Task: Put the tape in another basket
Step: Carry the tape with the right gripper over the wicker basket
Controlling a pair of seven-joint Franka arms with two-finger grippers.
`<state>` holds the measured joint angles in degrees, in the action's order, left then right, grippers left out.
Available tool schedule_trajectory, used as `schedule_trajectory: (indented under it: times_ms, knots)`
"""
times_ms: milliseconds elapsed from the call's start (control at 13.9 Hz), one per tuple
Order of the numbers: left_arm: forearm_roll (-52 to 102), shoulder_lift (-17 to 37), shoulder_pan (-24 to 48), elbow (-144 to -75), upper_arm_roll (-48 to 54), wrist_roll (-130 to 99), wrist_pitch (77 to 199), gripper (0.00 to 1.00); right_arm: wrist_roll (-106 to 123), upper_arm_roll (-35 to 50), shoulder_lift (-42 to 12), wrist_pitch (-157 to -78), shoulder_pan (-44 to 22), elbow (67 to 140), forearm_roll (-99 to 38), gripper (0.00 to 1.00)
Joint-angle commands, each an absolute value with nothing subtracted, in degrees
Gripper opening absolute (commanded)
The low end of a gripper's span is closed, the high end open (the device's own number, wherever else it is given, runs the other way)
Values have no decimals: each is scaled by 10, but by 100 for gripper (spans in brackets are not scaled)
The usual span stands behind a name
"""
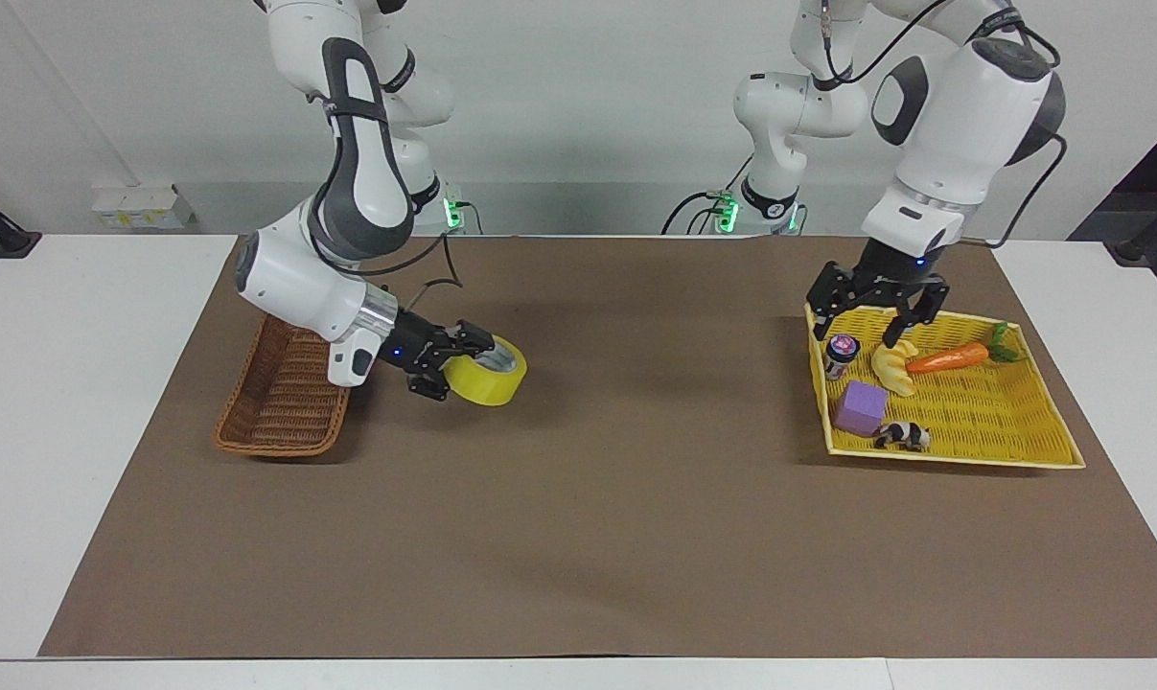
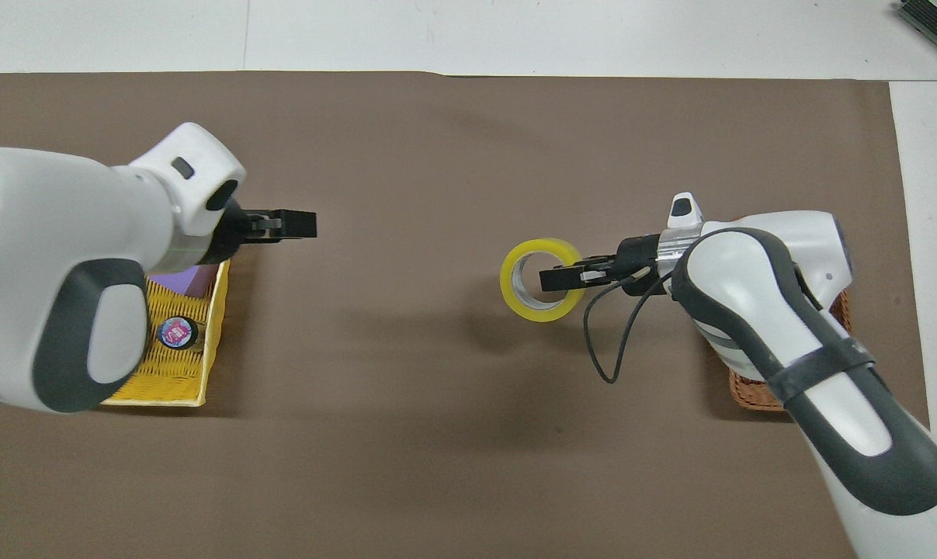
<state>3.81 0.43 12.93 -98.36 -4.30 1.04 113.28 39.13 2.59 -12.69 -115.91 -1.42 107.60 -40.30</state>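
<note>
- The right gripper (image 1: 455,356) is pinched onto the wall of the tape (image 1: 487,375), one finger inside the core and one on the outer face; the roll hangs off the worktop (image 1: 578,537), carried in the air.
- The tape is over the brown mat, just beside the brown wicker basket (image 1: 281,402) and toward the left arm's end from it, not over the basket itself.
- The roll is tilted: its open core faces upward and slightly toward the robots, so its axis leans off vertical. In the overhead view the ring (image 2: 542,279) shows its pale inner core.
- The right forearm partly covers the wicker basket in both views.
- The left gripper (image 1: 875,309) has its fingers spread wide and holds nothing; it hovers over the edge of the yellow basket (image 1: 1019,450) nearest the right arm, nearer the purple block than the small jar (image 1: 841,353) and the banana toy (image 1: 892,367).
- The yellow basket also holds a carrot (image 1: 952,357), a purple block (image 1: 862,407) and a black-and-white animal figure (image 1: 902,436).
</note>
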Motion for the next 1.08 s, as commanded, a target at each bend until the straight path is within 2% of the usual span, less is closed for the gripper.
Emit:
schedule_trajectory:
  times_ms: [0, 288, 577, 793, 1010]
  knots:
    - [20, 12, 92, -929, -36, 71, 1068, 100, 355, 28, -127, -1142, 3, 1033, -323, 0]
    - [12, 11, 55, -876, -36, 128, 992, 100, 336, 22, -126, -1143, 25, 1020, -258, 0]
    - [9, 12, 52, -827, -38, 132, 911, 100, 301, 21, -127, -1146, 46, 992, -98, 0]
    - [7, 6, 52, -824, -40, 131, 882, 100, 301, 19, -124, -1140, 78, 998, -47, 0]
    - [9, -16, 52, -825, -35, 128, 853, 100, 301, 20, -98, -1104, 116, 1036, -5, 0]
